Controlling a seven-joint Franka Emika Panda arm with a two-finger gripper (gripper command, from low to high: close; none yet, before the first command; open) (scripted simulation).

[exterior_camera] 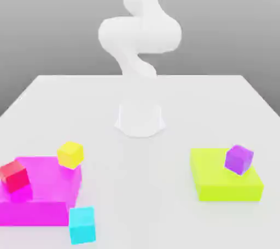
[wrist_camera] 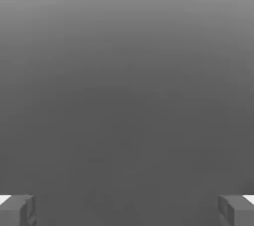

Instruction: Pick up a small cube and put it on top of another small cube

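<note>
On the white table (exterior_camera: 219, 100) | small cubes: 4 – one cyan cube (exterior_camera: 82, 225) just beside the magenta block (exterior_camera: 46, 187), red cube (exterior_camera: 14, 175) and yellow cube (exterior_camera: 70, 154) on it, purple cube (exterior_camera: 238, 159) tilted on the lime block (exterior_camera: 219, 182) | flat blocks: 2 | arm (exterior_camera: 139, 40): 1, gripper (wrist_camera: 127, 210) fingers spread wide, nothing between

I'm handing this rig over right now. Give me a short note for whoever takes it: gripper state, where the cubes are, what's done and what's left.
Gripper: open, holding nothing.
Cyan cube: on the table by the magenta block, touching or nearly so.
Red cube and yellow cube: on the magenta block.
Purple cube: on the lime block, tilted.
Done: nothing; no cube stacked on another.
Left: grasp the cyan cube, lift it, set it on another small cube.
</note>
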